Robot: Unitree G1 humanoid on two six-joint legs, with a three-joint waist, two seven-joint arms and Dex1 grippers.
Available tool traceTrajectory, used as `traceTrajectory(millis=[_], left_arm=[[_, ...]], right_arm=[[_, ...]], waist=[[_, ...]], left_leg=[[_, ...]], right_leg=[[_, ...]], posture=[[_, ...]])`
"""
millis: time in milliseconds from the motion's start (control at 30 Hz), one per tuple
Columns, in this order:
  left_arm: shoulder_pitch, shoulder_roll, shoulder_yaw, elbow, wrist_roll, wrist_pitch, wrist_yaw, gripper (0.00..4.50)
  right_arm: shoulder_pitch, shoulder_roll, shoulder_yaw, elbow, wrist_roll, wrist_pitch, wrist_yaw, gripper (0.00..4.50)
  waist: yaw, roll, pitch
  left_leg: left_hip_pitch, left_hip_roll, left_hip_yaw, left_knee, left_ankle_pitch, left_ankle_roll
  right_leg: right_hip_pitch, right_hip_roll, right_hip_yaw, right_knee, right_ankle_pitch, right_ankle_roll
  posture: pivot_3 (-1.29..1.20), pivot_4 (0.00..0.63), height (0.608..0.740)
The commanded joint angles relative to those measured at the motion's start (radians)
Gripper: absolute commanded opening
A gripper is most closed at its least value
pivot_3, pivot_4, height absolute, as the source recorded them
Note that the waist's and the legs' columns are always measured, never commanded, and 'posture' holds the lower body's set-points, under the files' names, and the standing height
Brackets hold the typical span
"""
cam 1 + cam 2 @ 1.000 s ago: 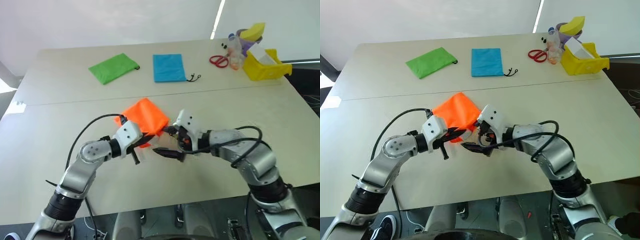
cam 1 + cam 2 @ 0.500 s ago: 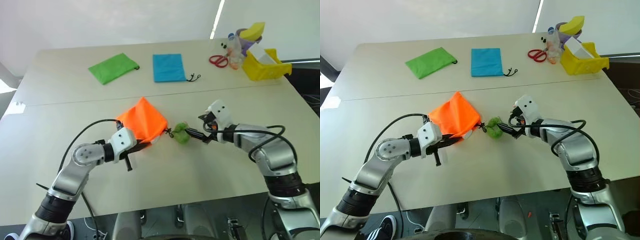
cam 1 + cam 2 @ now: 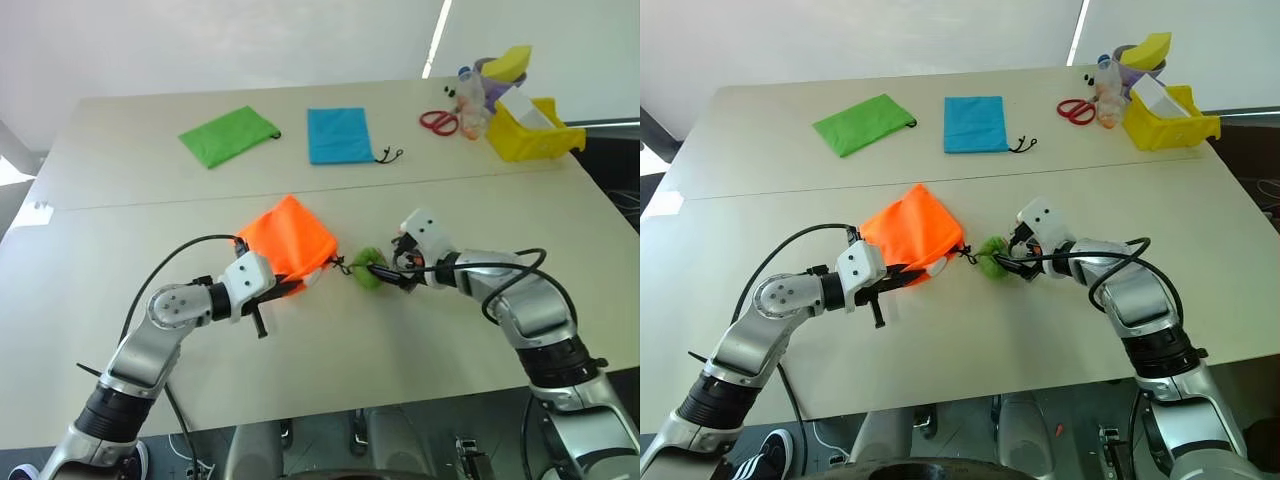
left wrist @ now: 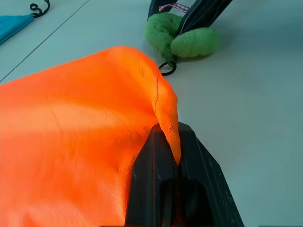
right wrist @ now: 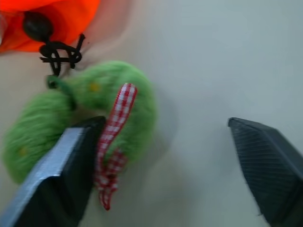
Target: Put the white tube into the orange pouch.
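Note:
The orange pouch (image 3: pixel 290 238) lies bunched at the table's middle. My left gripper (image 3: pixel 283 288) is shut on its near edge, and the fabric is pinched between the fingers (image 4: pixel 161 156). A small white end (image 3: pixel 937 268) peeks from the pouch's mouth, with the rest of the white tube hidden. The black drawstring cord (image 5: pixel 59 54) trails from the mouth to a fuzzy green toy (image 3: pixel 367 270) with a red checked ribbon. My right gripper (image 5: pixel 163 124) is open just right of the pouch, with one finger against the toy.
At the back lie a green pouch (image 3: pixel 228 135) and a blue pouch (image 3: pixel 337 134). Red scissors (image 3: pixel 437 121), a bottle and a yellow bin (image 3: pixel 530 132) crowd the far right corner. A seam runs across the table behind the orange pouch.
My right gripper left the pouch's mouth, swung right, and now rests by the green toy it had been covering. Its jaws have narrowed a little. The left gripper kept its grip.

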Motion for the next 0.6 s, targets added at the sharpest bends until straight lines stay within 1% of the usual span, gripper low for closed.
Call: traceTrajectory(millis=[33,100,167,267,400,500,600], left_arm=[[-0.006,-0.003,0.001,-0.012,0.005,-0.011,0.002,0.00],[-0.005,-0.003,0.001,-0.015,0.005,-0.010,0.003,0.00],[-0.002,0.000,0.004,-0.015,0.004,-0.011,0.002,0.00],[0.007,0.006,0.017,-0.018,-0.004,0.000,0.002,0.00],[0.018,0.010,0.026,-0.026,-0.023,0.022,-0.004,0.00],[0.017,0.011,0.027,-0.029,-0.033,0.030,-0.009,0.00],[0.009,0.011,0.026,-0.028,-0.041,0.033,-0.016,0.00]], right_arm=[[-0.017,0.013,0.022,0.006,-0.032,-0.012,-0.007,2.23],[-0.010,0.011,0.017,0.004,-0.028,-0.020,0.002,1.15],[0.010,-0.015,-0.011,-0.001,-0.021,-0.034,0.019,0.07],[0.064,-0.090,-0.056,-0.001,-0.042,-0.116,0.050,0.02],[0.108,-0.184,-0.123,0.011,-0.006,-0.163,0.135,0.02],[0.130,-0.242,-0.176,-0.022,0.046,-0.164,0.216,0.02],[0.137,-0.266,-0.220,-0.065,0.110,-0.140,0.271,0.02]], waist=[[0.000,0.000,0.000],[0.000,0.000,0.000],[0.003,0.000,0.000],[0.016,0.000,0.000],[0.026,0.000,0.000],[0.024,0.000,0.000],[0.021,0.000,0.000]], left_leg=[[0.000,0.000,0.000,0.000,0.000,0.000],[0.000,0.000,0.000,0.000,0.000,0.000],[0.000,0.000,0.000,0.000,0.000,0.000],[0.000,0.000,0.000,0.001,-0.001,-0.001],[-0.001,-0.001,0.000,0.001,-0.001,-0.002],[-0.001,-0.001,0.001,0.001,0.000,0.000],[0.000,0.000,0.000,0.000,0.000,0.000]], right_leg=[[0.000,0.000,0.000,0.000,0.000,0.000],[0.000,0.000,0.000,0.000,0.000,0.000],[0.000,0.000,0.000,0.000,0.000,0.000],[0.000,-0.001,0.000,0.000,0.000,0.000],[0.000,-0.001,0.000,-0.001,0.000,0.000],[0.000,-0.001,0.000,-0.001,0.000,0.000],[0.000,0.001,0.000,0.000,0.000,0.000]], posture=[[0.00,0.150,0.736],[0.00,0.150,0.736],[0.00,0.150,0.736],[0.00,0.150,0.736],[0.00,0.150,0.736],[0.00,0.150,0.736],[0.00,0.150,0.736]])
